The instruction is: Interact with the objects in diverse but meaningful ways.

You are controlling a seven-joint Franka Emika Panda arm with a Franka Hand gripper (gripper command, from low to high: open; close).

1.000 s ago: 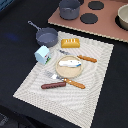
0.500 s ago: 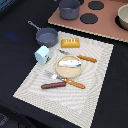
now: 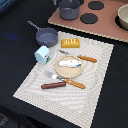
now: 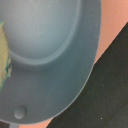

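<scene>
The ridged yellow-orange bread loaf (image 3: 70, 43) lies near the far edge of a pale woven placemat (image 3: 95, 85), its top scored in even ribs. Just toward the exterior view's left of it the grey long-handled pan (image 3: 47, 36) sits on the dark bench (image 3: 15, 65), a shallow round bowl with a thin handle pointing away to the left. The pale blue house-shaped carton (image 3: 42, 54) stands upright at the mat's left edge, between pan and mat centre. In the middle of the mat the silver fish (image 3: 71, 63) rests on a round tan plate (image 3: 68, 71), smooth and glossy. The red-brown sausage (image 3: 53, 85) lies near the mat's front, a slim matte cylinder, with an orange-handled fork (image 3: 67, 81) just beside it and an orange-handled knife (image 3: 82, 57) beside the plate on the far side.

Beyond the mat a salmon-pink toy stove (image 3: 107, 27) carries black round burners, a dark grey pot (image 3: 69, 8) and, at the exterior view's right edge, a pale bowl (image 3: 123, 16).

The arm does not appear in the exterior view. The wrist view is filled by a smooth curved blue-grey vessel wall (image 4: 55, 60) very close to the lens, over the pink surface and the black bench; a blurred yellowish-green edge shows at one side. The tool itself is partly open.
</scene>
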